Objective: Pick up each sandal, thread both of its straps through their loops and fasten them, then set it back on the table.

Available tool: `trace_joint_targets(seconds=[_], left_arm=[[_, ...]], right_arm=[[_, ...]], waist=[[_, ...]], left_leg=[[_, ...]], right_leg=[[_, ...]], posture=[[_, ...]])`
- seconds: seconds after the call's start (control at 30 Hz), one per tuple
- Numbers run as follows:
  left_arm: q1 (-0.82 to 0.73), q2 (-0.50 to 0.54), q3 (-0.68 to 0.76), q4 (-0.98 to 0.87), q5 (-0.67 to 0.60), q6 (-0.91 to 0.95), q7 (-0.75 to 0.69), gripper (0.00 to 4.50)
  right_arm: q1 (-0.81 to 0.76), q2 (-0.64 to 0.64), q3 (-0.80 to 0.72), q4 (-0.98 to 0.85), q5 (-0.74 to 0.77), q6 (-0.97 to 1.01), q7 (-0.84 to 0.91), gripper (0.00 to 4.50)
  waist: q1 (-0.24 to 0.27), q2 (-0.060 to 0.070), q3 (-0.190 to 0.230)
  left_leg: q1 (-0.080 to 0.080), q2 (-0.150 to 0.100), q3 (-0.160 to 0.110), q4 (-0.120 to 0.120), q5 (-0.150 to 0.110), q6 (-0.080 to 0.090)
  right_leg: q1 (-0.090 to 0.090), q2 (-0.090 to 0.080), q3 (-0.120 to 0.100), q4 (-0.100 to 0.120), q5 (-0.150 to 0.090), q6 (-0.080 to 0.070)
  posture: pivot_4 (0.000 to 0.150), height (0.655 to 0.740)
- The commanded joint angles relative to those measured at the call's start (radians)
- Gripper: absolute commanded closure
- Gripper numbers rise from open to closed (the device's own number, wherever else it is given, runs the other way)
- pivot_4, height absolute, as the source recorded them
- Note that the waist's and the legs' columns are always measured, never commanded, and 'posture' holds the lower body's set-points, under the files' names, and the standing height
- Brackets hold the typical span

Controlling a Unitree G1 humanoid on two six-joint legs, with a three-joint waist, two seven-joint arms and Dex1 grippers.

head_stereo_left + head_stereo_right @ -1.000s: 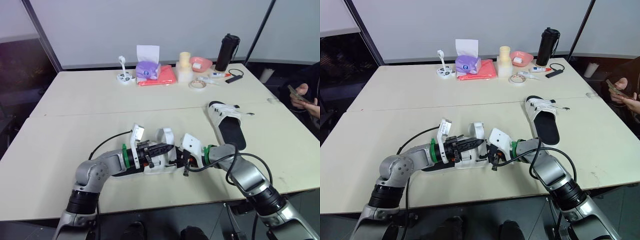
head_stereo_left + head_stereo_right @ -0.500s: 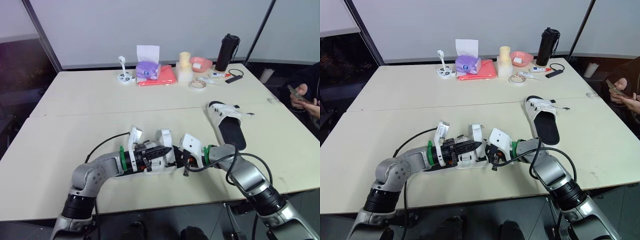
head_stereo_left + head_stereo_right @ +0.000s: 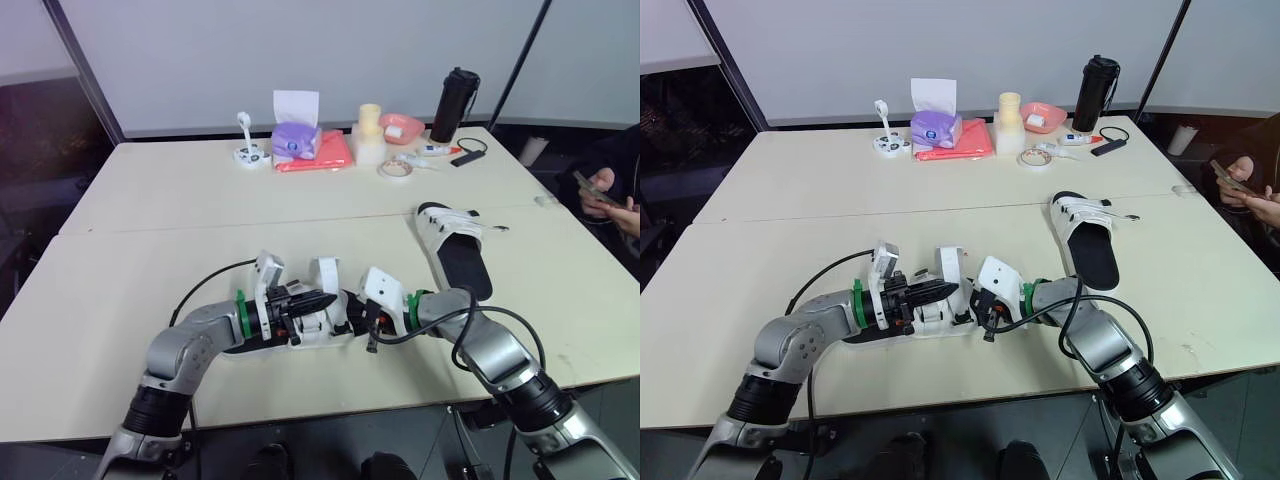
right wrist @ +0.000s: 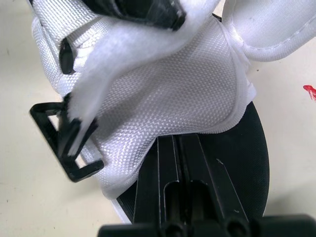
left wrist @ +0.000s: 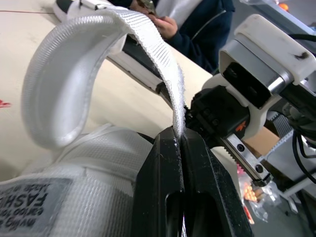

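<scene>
Working the rig from afar, I have the near sandal lying on the desk at the front edge, caught between both arms. Much of it is covered: the left tool and the right tool crowd over its white upper, and from the head cameras I cannot make out where its sole ends beneath them.

In the left wrist view the left tool's two black fingers are pressed flat together partway along a white strap, which rises out of the pinch and arches over in a loose curl above the upper. How far that strap runs down between the fingers is hidden.

In the right wrist view the right tool's fingers lie drawn together over the black insole, their tips tucked under the hem of the white woven upper and clamped there; the contact itself is hidden by the cloth. A black plastic loop sits at the upper's side with a frayed strap end crossing it; I cannot tell whether it passes through.

The far sandal rests on the desk well off to the right. A person's hand is cut off by the right edge.
</scene>
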Motion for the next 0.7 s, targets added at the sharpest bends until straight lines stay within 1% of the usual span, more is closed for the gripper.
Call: trace_joint_targets(seconds=[0.03,0.2,0.33,0.53,0.7], left_arm=[[0.016,0.013,-0.021,-0.034,0.003,0.007,-0.019,4.48],[0.001,0.009,-0.008,-0.057,-0.011,0.035,0.006,4.48],[-0.017,0.010,-0.022,-0.076,0.012,0.042,0.037,4.48],[-0.019,0.014,-0.031,-0.096,0.086,0.009,0.115,4.48],[-0.018,0.020,-0.028,-0.146,0.090,0.033,0.146,4.48]], right_arm=[[0.038,-0.012,0.045,0.057,-0.047,0.040,-0.011,4.50],[0.041,-0.012,0.047,0.056,-0.048,0.040,-0.011,4.50],[0.039,-0.008,0.050,0.059,-0.049,0.038,-0.013,4.50],[0.044,-0.008,0.052,0.054,-0.050,0.039,-0.016,4.50],[0.048,-0.009,0.053,0.051,-0.052,0.038,-0.017,4.50]], waist=[[0.000,0.000,0.000],[0.000,0.000,0.000],[0.000,0.000,0.000],[0.000,0.000,0.000],[0.000,0.000,0.000]], left_leg=[[0.000,0.000,0.000,0.000,0.000,0.000],[0.000,0.000,0.000,0.000,0.000,0.000],[0.000,0.000,0.000,0.000,0.000,0.000],[0.000,0.000,0.000,0.000,0.000,0.000],[0.000,0.000,0.000,0.000,0.000,0.000]], right_leg=[[0.000,0.000,0.000,0.000,0.000,0.000],[0.000,0.000,0.000,0.000,0.000,0.000],[0.000,0.000,0.000,0.000,0.000,0.000],[0.000,0.000,0.000,0.000,0.000,0.000],[0.000,0.000,0.000,0.000,0.000,0.000]], posture=[[0.150,0.7400],[0.150,0.7400],[0.150,0.7400],[0.150,0.7400],[0.150,0.7400]])
